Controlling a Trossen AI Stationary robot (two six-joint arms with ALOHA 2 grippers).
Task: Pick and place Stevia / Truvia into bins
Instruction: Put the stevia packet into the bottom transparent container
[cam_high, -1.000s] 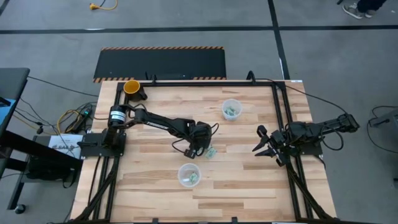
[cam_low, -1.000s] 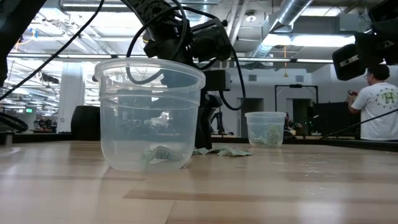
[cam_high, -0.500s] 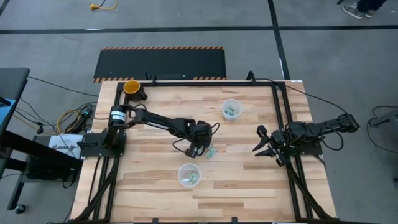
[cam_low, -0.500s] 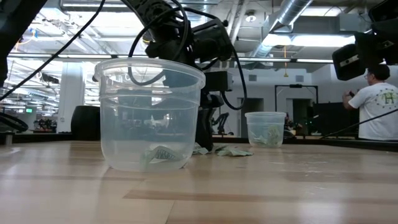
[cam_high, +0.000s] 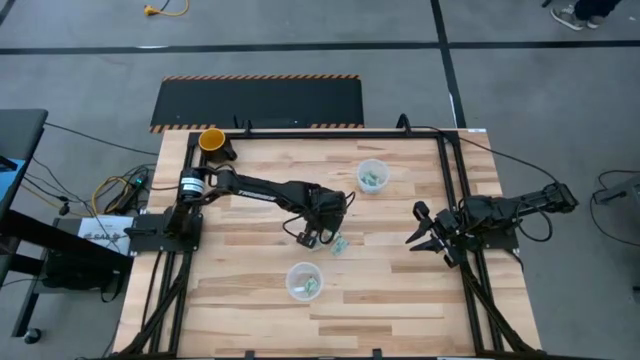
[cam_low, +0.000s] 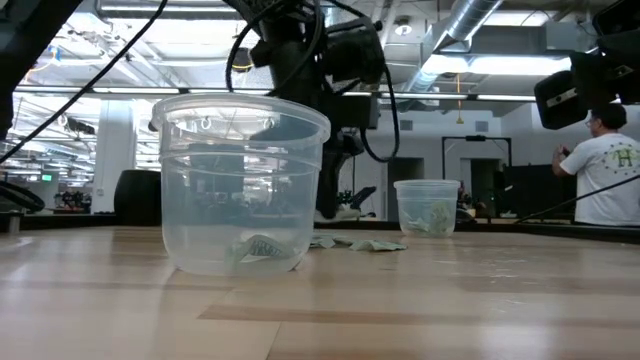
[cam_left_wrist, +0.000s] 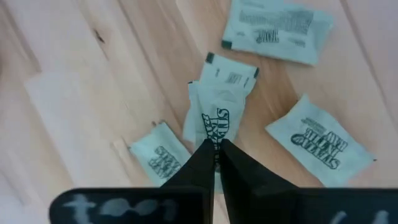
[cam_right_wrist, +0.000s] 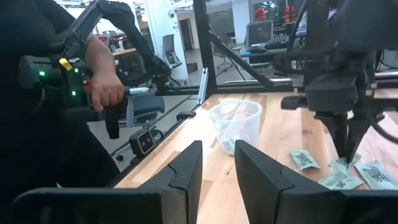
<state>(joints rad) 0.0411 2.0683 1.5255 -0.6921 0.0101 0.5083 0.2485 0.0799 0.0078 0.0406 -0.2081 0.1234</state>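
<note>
One packet (cam_left_wrist: 214, 121) is pinched at its near edge between the closed fingers of the left gripper (cam_high: 309, 238), the jaws pressed together on the paper so that it hangs flat off the tips above the table (cam_high: 400, 280); a grip on the edge rather than the middle looks chosen because so thin a thing offers nothing else to catch. Four more packets lie loose on the wood around it in the left wrist view: one partly under the held one (cam_left_wrist: 231, 73), one beside the fingers (cam_left_wrist: 160, 154), one further out (cam_left_wrist: 318, 142) and one apart at the edge of the scatter (cam_left_wrist: 275, 23). This little heap (cam_high: 339, 243) sits mid-table, between the two bins, which is why the left arm reaches out over it. Near bin (cam_high: 304, 281) stands just beside the heap toward the front edge and holds at least one crumpled packet on its floor (cam_low: 262, 247); far bin (cam_high: 372, 175) stands well back and holds several packets (cam_low: 430, 217). Judging by this, the held packet is ready to be carried to either bin. Right gripper (cam_high: 428, 238) waits at the right edge of the table, its jaws narrowly parted and empty. An orange cup (cam_high: 212, 139) stands at the far left corner, unused
</note>
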